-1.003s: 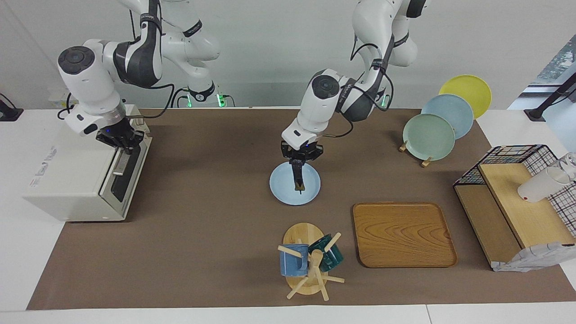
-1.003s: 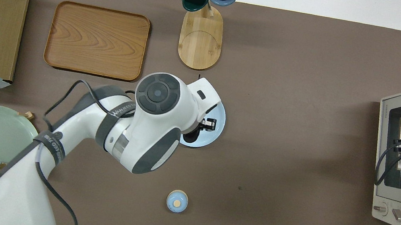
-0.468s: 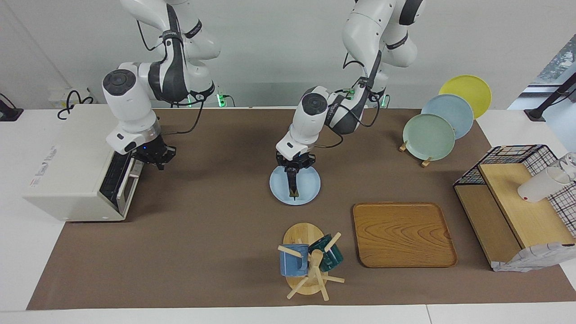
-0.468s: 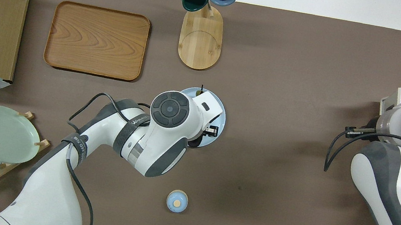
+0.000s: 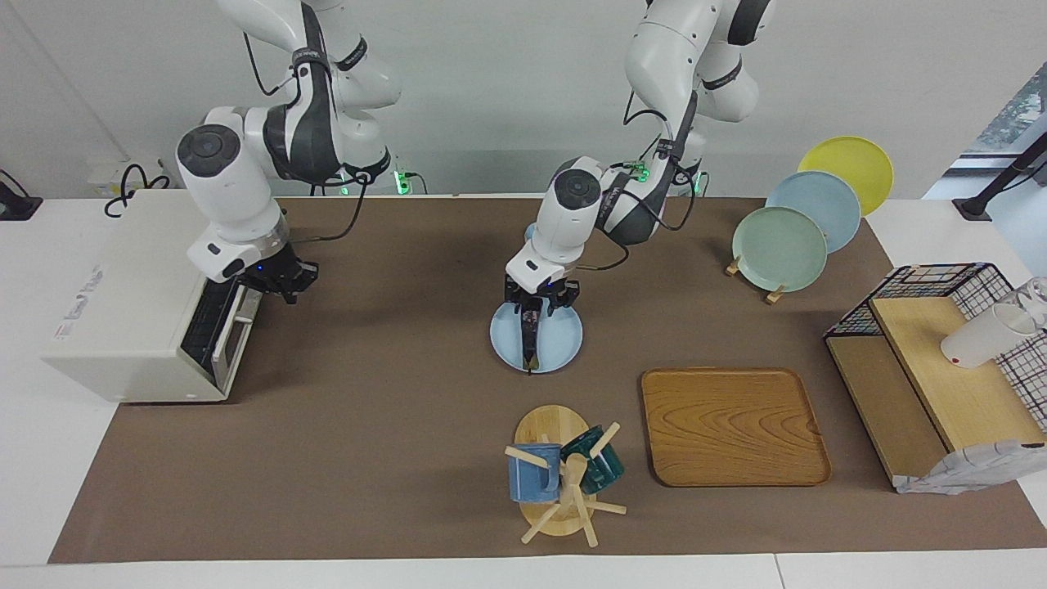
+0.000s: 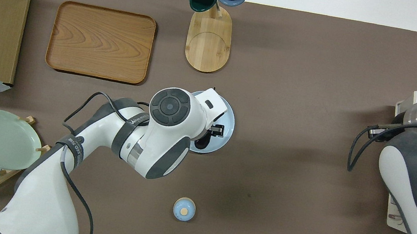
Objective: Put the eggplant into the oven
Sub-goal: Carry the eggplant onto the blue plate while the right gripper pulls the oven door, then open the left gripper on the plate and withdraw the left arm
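**Inspector:** Report what has changed at the oven (image 5: 139, 327).

**Assistant:** A second ago the right gripper (image 5: 274, 282) was on the door handle with the door closed. Now the door hangs open on its hinge and the gripper has come off it, hovering just in front of the door's upper edge. I cannot tell whether its fingers are apart or together.

**Inspector:** And the eggplant (image 5: 529, 339)?

**Assistant:** It lies on the light blue plate (image 5: 564, 343) at mid-table, its stem end pointing away from the robots. The left gripper (image 5: 536, 309) has dropped lower over it since a second ago and now sits at the end nearer the robots. It is opening, not clamping on; the overhead view is blocked by the wrist.

**Inspector:** Consequence for the task?

**Assistant:** In my judgement the oven is ready to receive. The eggplant is being set down on the plate, so the release and the left gripper's withdrawal remain outstanding.
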`<action>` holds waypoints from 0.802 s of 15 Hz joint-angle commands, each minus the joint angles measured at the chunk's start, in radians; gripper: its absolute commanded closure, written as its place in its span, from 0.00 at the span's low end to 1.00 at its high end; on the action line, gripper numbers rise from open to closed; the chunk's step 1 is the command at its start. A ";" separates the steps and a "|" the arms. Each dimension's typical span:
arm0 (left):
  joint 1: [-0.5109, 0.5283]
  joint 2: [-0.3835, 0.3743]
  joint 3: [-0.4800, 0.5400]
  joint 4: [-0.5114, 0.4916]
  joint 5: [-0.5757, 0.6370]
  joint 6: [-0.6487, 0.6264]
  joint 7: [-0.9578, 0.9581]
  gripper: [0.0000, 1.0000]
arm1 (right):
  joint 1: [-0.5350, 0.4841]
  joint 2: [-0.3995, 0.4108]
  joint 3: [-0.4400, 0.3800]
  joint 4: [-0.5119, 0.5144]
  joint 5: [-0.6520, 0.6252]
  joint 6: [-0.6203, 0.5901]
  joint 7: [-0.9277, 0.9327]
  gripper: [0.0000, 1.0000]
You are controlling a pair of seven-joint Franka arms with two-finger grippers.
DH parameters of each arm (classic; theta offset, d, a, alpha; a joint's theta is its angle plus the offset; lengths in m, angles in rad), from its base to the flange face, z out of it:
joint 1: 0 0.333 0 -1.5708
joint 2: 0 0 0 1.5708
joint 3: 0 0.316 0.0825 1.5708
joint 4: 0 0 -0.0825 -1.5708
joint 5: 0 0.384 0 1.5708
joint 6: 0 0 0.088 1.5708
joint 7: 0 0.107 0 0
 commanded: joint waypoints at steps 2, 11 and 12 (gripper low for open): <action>0.108 -0.083 0.002 0.063 -0.021 -0.192 0.097 0.00 | -0.020 -0.024 0.000 0.010 -0.046 -0.054 0.008 1.00; 0.461 -0.247 0.008 0.226 0.050 -0.531 0.342 0.00 | -0.063 -0.057 -0.001 -0.116 -0.052 0.074 -0.054 1.00; 0.483 -0.268 0.009 0.226 0.053 -0.554 0.359 0.00 | -0.063 -0.054 -0.003 -0.107 -0.054 0.061 -0.057 1.00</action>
